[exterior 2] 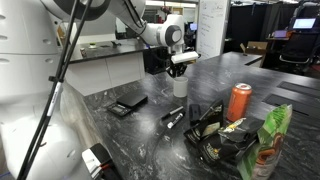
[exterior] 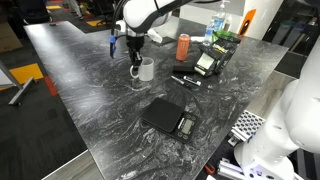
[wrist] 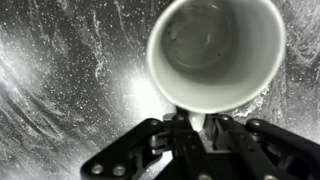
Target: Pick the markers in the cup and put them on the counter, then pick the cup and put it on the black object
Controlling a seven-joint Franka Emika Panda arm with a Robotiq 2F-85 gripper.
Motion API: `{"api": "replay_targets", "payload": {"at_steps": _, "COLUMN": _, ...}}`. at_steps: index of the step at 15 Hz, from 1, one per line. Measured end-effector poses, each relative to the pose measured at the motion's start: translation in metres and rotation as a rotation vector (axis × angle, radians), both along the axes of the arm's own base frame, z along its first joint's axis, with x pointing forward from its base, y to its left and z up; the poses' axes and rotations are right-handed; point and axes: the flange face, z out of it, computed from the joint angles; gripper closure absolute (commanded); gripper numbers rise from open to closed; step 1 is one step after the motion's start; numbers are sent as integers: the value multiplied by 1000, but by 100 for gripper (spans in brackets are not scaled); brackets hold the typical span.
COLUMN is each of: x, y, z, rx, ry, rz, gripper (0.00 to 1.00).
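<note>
1. Half the task looks done: the cup (wrist: 215, 55) is empty in the wrist view, and the markers (exterior: 186, 79) lie on the counter (exterior: 95, 100), well apart from the gripper (wrist: 197, 126) and beyond the cup from it.
2. The step in hand is the pick of the cup. The jaws are drawn in tight on a white part jutting from the cup's near side, which I take to be the handle; the cup stands on the counter just below and ahead of the fingertips.
3. The cup is upright with its mouth facing up and its long axis vertical, and the handle points back toward the gripper.
4. The markers lie flat, with their long axes along the counter.
5. Next comes a straight lift with the cup kept level, then a carry to the black object (exterior: 168, 117), which is well apart from the gripper, and a set-down on its flat part clear of the display end.
</note>
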Motion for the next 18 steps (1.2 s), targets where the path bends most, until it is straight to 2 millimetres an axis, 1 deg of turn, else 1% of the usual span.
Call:
{"api": "replay_targets", "payload": {"at_steps": 1, "x": 0, "y": 0, "z": 0, "rx": 0, "ry": -1, "rz": -1, "gripper": 96}}
{"api": "replay_targets", "payload": {"at_steps": 6, "x": 0, "y": 0, "z": 0, "rx": 1, "ry": -1, "rz": -14, "gripper": 96}}
{"api": "replay_targets", "payload": {"at_steps": 9, "x": -1, "y": 5, "z": 1, "rx": -4, "ry": 1, "rz": -24, "gripper": 96}}
{"api": "replay_targets", "payload": {"at_steps": 13, "x": -10, "y": 25, "z": 6, "rx": -36, "ry": 36, "rz": -53, "gripper": 96}}
{"api": "replay_targets", "payload": {"at_steps": 18, "x": -35, "y": 57, "z": 35, "rx": -108, "ry": 63, "rz": -121, "gripper": 96}}
